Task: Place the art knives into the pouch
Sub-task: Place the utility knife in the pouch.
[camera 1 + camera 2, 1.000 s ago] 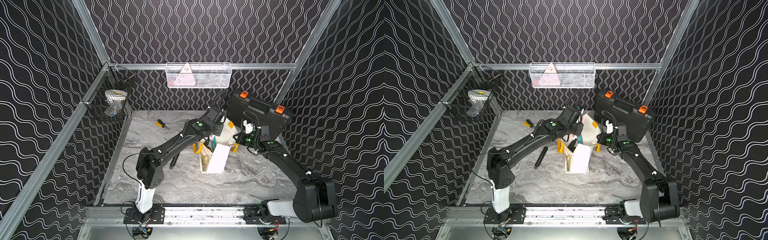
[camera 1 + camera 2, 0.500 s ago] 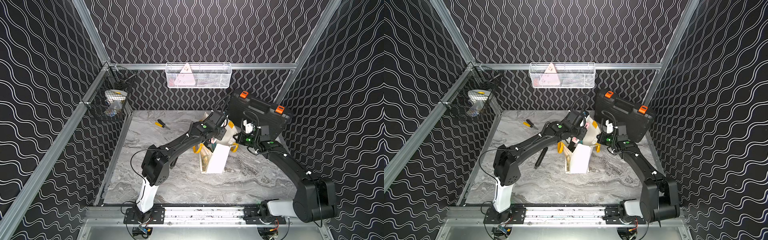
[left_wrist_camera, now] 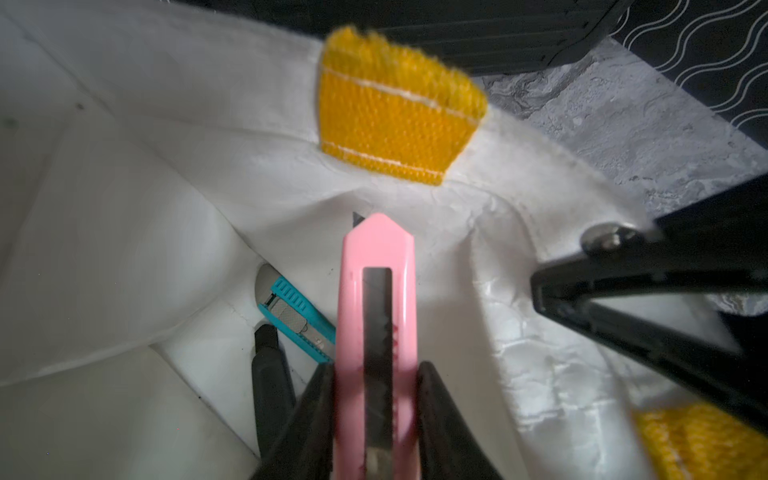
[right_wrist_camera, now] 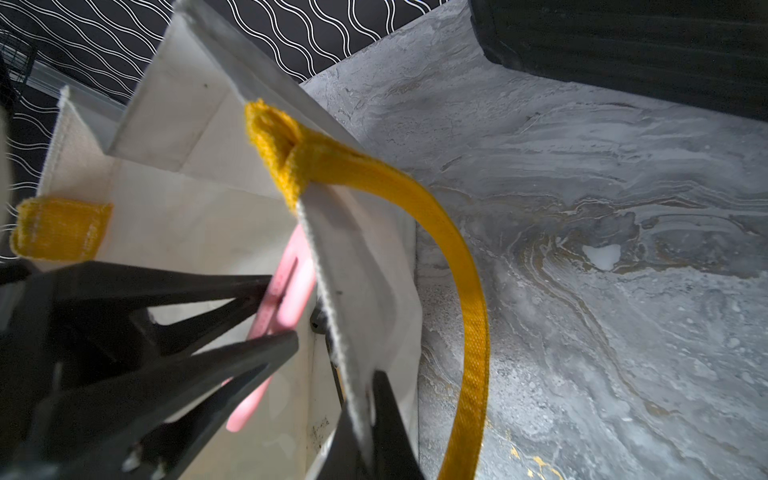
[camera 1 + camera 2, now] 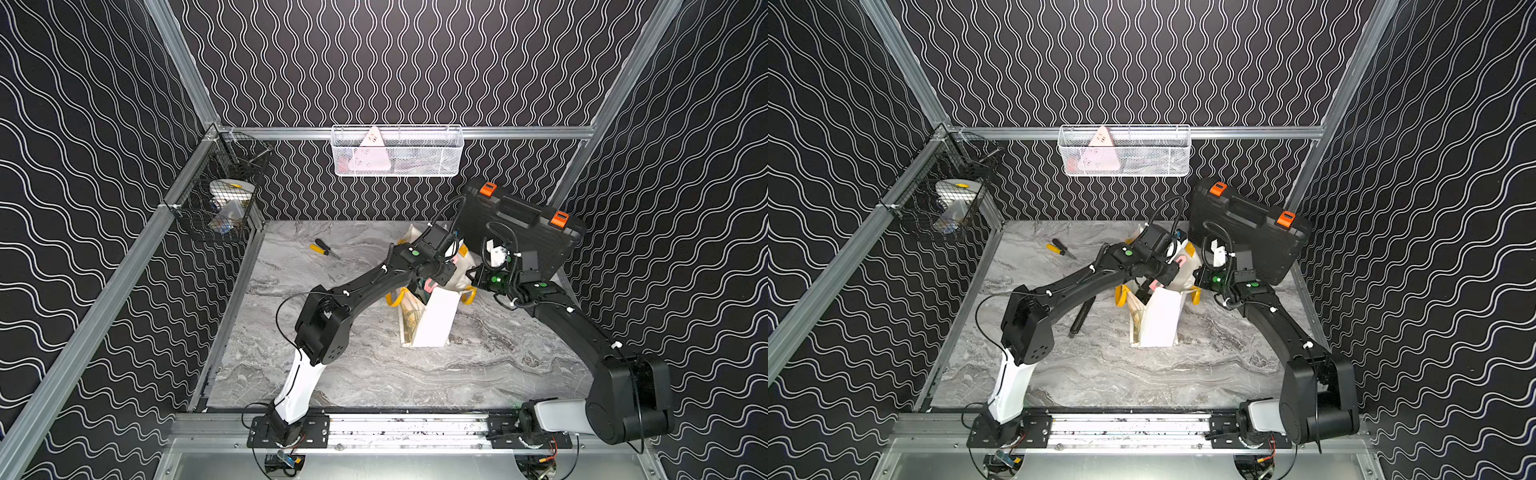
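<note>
The white pouch (image 5: 434, 322) with yellow handles (image 4: 469, 266) stands on the table, its mouth held open. My right gripper (image 4: 365, 384) is shut on the pouch's rim (image 4: 332, 291) on the side toward the black case. The art knife (image 3: 376, 291) is a pink snap-off cutter; my left gripper (image 3: 376, 370) is shut on it, tip down inside the pouch's mouth. In both top views the left gripper (image 5: 432, 282) (image 5: 1152, 286) sits over the opening, with the right gripper (image 5: 1202, 274) beside it. The knife (image 4: 286, 291) shows pink behind the rim.
A teal cutter (image 3: 295, 309) and a black tool (image 3: 270, 374) lie inside the pouch. A black case (image 5: 519, 224) with orange latches leans at the back right. A yellow screwdriver (image 5: 322, 249) and a black stick (image 5: 1081, 316) lie on the table. Wire baskets (image 5: 397, 151) (image 5: 224, 203) hang on the walls.
The left arm has swung to the right and lowered the pink knife into the pouch's mouth. The right arm has kept its hold on the rim.
</note>
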Controlling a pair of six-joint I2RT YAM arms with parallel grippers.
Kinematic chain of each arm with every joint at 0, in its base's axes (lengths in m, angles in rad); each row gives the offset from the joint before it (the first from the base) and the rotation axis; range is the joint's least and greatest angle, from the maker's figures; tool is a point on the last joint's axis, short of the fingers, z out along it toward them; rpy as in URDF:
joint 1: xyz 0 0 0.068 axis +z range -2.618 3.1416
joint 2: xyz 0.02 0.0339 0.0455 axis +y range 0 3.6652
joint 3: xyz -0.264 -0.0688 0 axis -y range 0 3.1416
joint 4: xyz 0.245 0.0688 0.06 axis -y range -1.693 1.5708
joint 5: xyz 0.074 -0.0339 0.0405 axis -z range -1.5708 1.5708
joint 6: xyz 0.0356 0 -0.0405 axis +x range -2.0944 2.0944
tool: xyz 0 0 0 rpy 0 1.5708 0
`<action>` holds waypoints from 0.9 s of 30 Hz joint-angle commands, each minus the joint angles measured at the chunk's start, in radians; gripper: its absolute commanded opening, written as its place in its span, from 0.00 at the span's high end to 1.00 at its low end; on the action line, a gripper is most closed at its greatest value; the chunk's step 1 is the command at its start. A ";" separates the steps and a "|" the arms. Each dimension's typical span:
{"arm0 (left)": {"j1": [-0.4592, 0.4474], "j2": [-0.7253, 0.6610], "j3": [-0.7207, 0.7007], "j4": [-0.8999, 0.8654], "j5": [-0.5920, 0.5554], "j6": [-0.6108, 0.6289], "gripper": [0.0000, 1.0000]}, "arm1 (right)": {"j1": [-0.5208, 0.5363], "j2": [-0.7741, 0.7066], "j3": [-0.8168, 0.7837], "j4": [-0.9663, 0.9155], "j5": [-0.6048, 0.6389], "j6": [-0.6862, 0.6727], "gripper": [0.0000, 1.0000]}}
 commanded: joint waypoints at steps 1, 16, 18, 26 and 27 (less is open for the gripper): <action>0.008 0.004 -0.014 -0.005 -0.006 0.028 0.72 | 0.001 -0.003 -0.001 -0.003 -0.006 -0.010 1.00; 0.052 0.021 -0.072 0.021 0.032 0.025 0.74 | 0.001 -0.003 -0.004 0.001 -0.004 -0.012 1.00; 0.053 0.022 -0.086 0.025 0.037 0.026 0.74 | 0.001 0.000 -0.005 0.001 -0.004 -0.012 1.00; 0.052 0.048 -0.102 0.032 0.057 0.027 0.75 | 0.001 0.004 -0.007 0.006 -0.009 -0.010 1.00; 0.052 0.053 -0.097 0.028 0.057 0.028 0.75 | 0.000 0.004 -0.008 0.009 -0.010 -0.010 1.00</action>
